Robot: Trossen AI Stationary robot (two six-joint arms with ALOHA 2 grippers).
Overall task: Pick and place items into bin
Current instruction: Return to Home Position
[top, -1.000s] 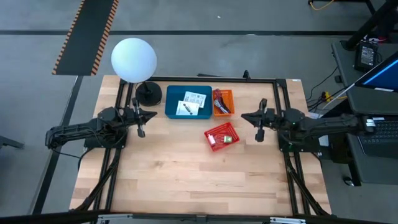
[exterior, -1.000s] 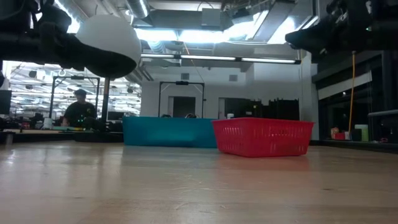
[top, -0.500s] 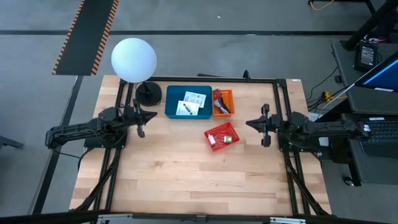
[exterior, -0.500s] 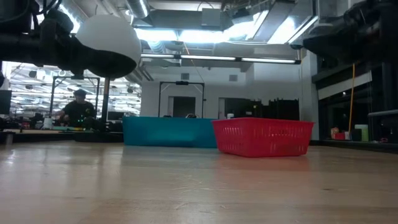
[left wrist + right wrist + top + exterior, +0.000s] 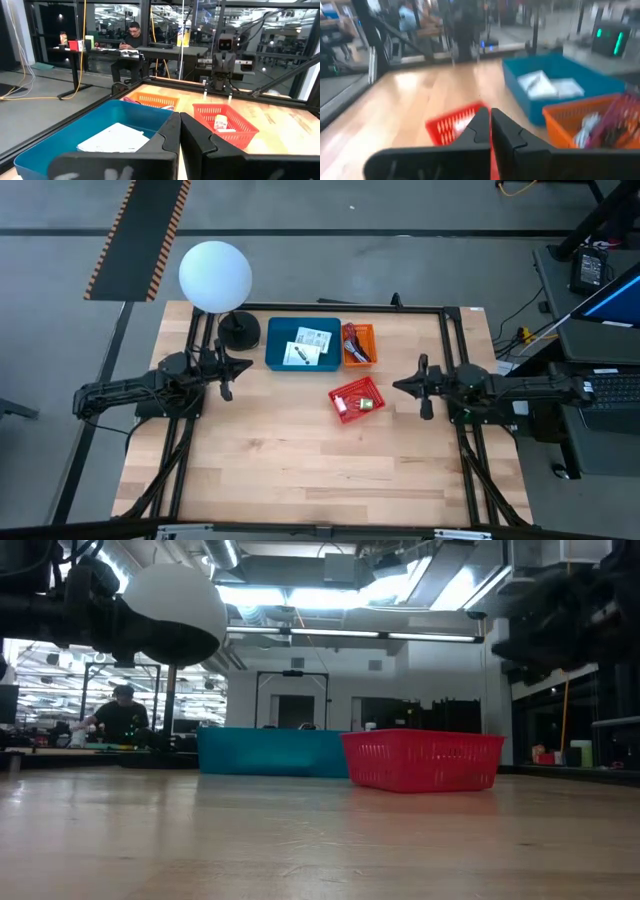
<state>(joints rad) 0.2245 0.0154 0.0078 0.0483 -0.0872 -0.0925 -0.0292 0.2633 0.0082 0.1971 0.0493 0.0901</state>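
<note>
Left end effector (image 5: 179, 122), frame left, fingers pressed together, empty; right end effector (image 5: 490, 117), frame right, same. Two white printed cards (image 5: 305, 346) lie in the blue plastic bin (image 5: 271, 345), upper centre: probably light, thin, slippery, so pinch an edge.

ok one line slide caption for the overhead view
Left gripper and right gripper shut over opposite sides of the table; blue bin, orange bin and red basket between them hold items.

Orange bin (image 5: 359, 326): contents tangling together, too small to sort. Red basket (image 5: 422, 765): wall hiding contents at table height.
</note>
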